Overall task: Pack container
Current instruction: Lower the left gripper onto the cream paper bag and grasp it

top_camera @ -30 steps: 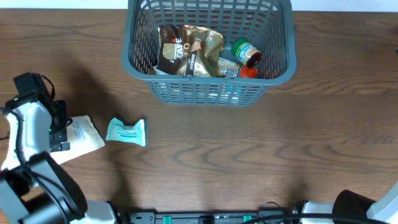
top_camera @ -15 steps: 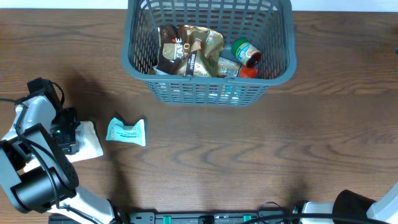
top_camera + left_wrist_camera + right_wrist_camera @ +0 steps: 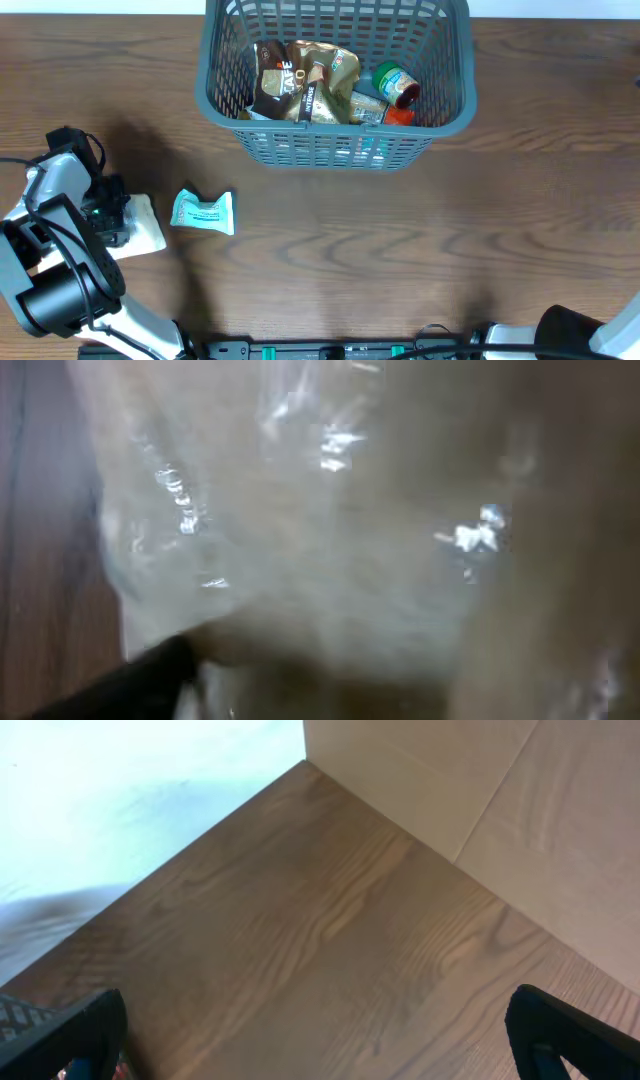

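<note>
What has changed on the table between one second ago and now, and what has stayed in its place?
The left gripper has moved in over the pale plastic bag and now covers more of it. Whether the fingers have closed on it cannot be told. The teal packet, the container and the groceries inside it stayed in place.
</note>
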